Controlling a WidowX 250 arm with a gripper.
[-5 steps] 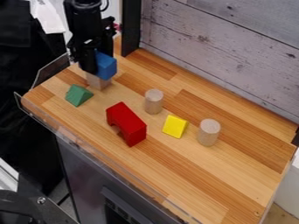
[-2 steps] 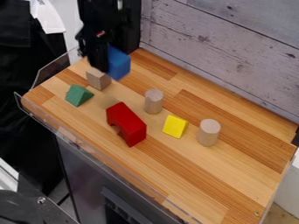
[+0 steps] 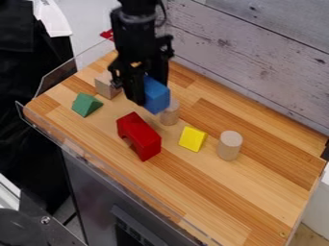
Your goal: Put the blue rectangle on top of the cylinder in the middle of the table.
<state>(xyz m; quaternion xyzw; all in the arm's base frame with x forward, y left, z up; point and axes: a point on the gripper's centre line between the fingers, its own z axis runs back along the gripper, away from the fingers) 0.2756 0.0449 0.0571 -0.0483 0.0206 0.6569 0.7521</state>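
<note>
My gripper [image 3: 146,91] hangs over the upper left-centre of the table, shut on the blue rectangle [image 3: 156,95]. The block is held in the air, tilted, just up and to the left of the middle cylinder [image 3: 170,114], and in this view it overlaps the cylinder's top left part. Whether the two touch, I cannot tell. The cylinder is pale wood and stands upright.
A red arch [image 3: 139,136] lies below the gripper, with a yellow block [image 3: 193,139] to its right and a second upright cylinder [image 3: 229,145] farther right. A wooden cube [image 3: 107,86] and a green triangle [image 3: 86,104] are at left. A clear rim [image 3: 116,181] edges the table.
Carrying the blue rectangle, my gripper has moved right and down in the view, from over the wooden cube to beside the middle cylinder. The cube stayed behind on the table.
</note>
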